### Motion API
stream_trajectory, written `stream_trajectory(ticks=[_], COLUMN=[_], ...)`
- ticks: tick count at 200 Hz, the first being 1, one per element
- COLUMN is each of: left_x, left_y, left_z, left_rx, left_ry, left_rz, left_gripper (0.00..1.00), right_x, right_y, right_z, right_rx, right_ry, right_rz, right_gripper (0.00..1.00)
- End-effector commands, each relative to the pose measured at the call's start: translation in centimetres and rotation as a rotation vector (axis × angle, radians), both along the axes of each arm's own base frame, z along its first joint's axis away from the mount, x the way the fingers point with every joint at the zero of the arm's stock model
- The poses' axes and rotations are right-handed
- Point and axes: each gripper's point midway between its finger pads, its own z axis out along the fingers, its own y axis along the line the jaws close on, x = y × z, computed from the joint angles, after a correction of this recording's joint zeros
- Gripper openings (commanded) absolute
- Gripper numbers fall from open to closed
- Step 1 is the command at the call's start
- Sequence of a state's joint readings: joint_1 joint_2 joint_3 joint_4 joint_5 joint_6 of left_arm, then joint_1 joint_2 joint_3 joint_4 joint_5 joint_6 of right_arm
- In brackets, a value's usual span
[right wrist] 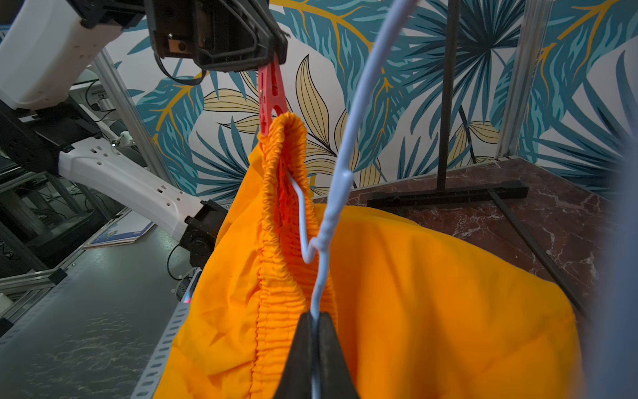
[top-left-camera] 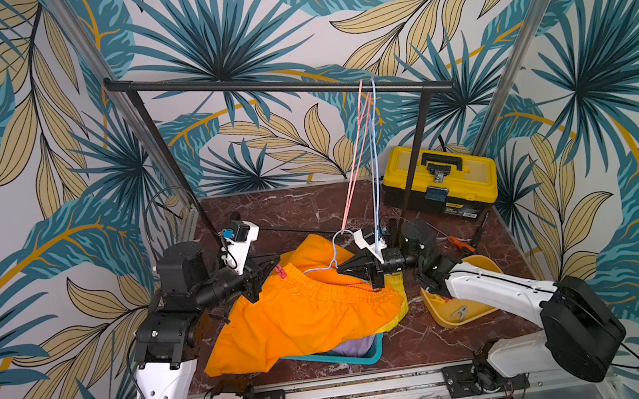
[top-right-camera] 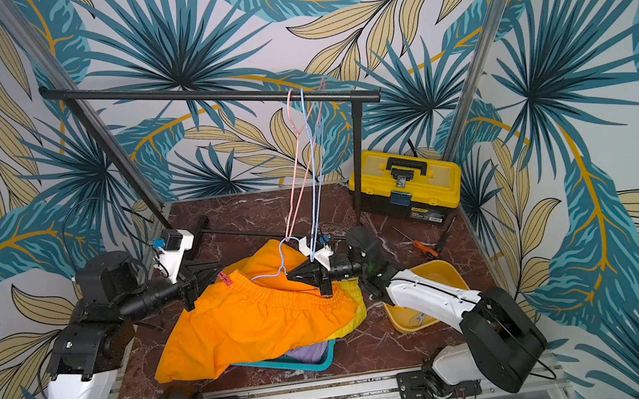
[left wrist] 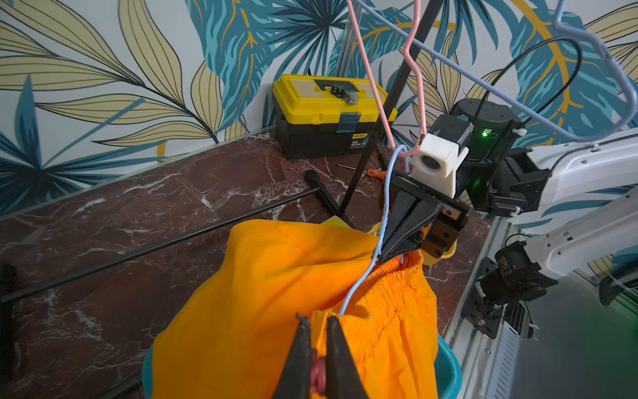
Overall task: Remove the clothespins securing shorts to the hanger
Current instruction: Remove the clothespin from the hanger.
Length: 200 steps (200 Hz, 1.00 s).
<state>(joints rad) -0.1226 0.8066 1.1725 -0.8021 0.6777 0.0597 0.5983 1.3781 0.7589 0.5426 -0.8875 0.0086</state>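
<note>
Inside yellow bin (top-left-camera: 439, 310): grey clothespin (top-left-camera: 460, 312). Left tool (top-left-camera: 270, 268) pinches red clothespin (top-left-camera: 280, 272); right tool (right wrist: 314, 321) grips hanger (right wrist: 331, 214).

Nothing here reads clearly. The yellow and black toolbox (left wrist: 328, 114) bears a small label (left wrist: 359, 140) low on its front, also seen in both top views (top-left-camera: 454, 204), but its lettering is too small and blurred to make out
</note>
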Motion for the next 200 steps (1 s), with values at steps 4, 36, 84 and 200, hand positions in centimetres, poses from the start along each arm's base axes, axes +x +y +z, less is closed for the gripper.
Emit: stream_trajectory(ticks=[4, 36, 84, 200], left_x=[0.5, 0.5, 0.5, 0.0], left_y=[1.1, 1.4, 1.2, 1.2], left_z=[2.4, 3.1, 3.5, 1.9], left_rx=[0.017, 0.023, 0.01, 0.009], left_ry=[-0.093, -0.115, -0.115, -0.096], left_rz=[0.077, 0.096, 0.083, 0.085], left_gripper=[0.0, 0.0, 0.0, 0.0], right_x=[0.8, 1.4, 3.2, 3.2], right_y=[0.3, 0.3, 0.2, 0.0], right_z=[-3.5, -5.1, -7.0, 0.8], right_rx=[-0.102, -0.14, -0.19, -0.024], right_ry=[0.056, 0.084, 0.125, 0.004], right_rz=[-0.05, -0.083, -0.163, -0.188], right_gripper=[0.0, 0.0, 0.0, 0.0])
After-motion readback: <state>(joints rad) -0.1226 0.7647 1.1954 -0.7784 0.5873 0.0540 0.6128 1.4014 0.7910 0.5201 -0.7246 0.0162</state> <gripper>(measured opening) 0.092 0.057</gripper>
